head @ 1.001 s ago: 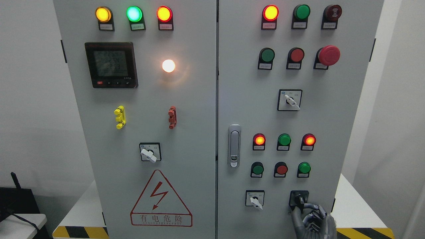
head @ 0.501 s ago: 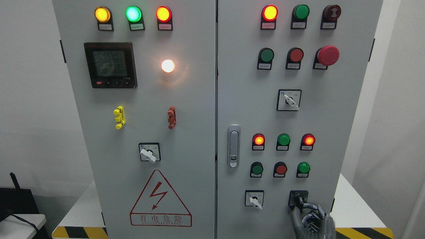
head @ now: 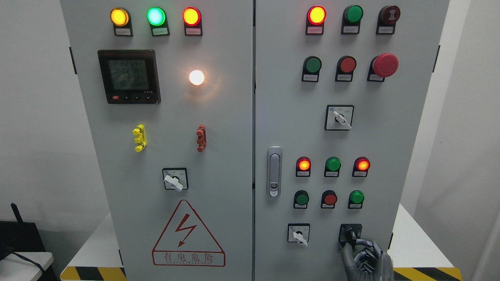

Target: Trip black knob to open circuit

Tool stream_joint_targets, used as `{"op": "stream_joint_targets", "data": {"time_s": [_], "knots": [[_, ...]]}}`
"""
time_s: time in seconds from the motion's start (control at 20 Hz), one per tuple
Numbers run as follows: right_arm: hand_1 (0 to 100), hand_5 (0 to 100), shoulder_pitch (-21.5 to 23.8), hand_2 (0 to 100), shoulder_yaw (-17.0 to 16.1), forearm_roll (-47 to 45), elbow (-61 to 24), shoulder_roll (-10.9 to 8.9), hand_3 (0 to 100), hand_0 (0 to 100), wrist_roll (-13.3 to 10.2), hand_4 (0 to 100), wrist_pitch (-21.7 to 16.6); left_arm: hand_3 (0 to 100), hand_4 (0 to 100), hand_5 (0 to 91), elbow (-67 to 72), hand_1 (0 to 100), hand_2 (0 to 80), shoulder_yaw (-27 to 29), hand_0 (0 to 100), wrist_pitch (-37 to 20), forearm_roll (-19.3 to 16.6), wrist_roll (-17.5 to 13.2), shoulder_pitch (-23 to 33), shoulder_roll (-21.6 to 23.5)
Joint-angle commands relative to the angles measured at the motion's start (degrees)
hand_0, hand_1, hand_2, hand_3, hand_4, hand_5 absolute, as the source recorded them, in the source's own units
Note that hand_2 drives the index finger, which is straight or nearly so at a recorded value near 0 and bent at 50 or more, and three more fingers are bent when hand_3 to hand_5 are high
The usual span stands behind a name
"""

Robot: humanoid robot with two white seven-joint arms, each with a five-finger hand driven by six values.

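At the lower right of the cabinet's right door, the black knob [head: 351, 235] sits on its black square plate, its lever angled slightly off vertical; the robot's right hand [head: 366, 260] rises from the bottom edge with curled fingers [head: 364, 244] closed around the lever's lower end; the grasp appears made but the turn looks not yet finished, since the red lamps [head: 304, 164] above glow on and nothing shows the circuit open; whether the knob has reached its tripped position cannot be read, its markings too small; the hand's palm and wrist are cut off by the frame's lower edge, and the fingers cover the lever tip; the white selector switch [head: 299, 234] just to the left stands untouched; the left arm is out of view.
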Motion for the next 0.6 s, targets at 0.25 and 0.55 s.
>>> {"op": "stream_joint_targets", "data": {"time_s": [0.25,0.55], "knots": [[82,97,0.0,61,0.3,-2.2,0.0,0.30,93,64,0.4,94,0.0,0,0,0.0,0.0,39,0.0,0.0,12,0.0,-1.8,0.0,-0.4,-0.1],[82,97,-0.1,61,0.3,-3.1,0.0,0.30,93,64,0.4,94,-0.1,0,0,0.0,0.0,39,0.0,0.0,12,0.0,-1.8,0.0,-0.4,-0.1]]}}
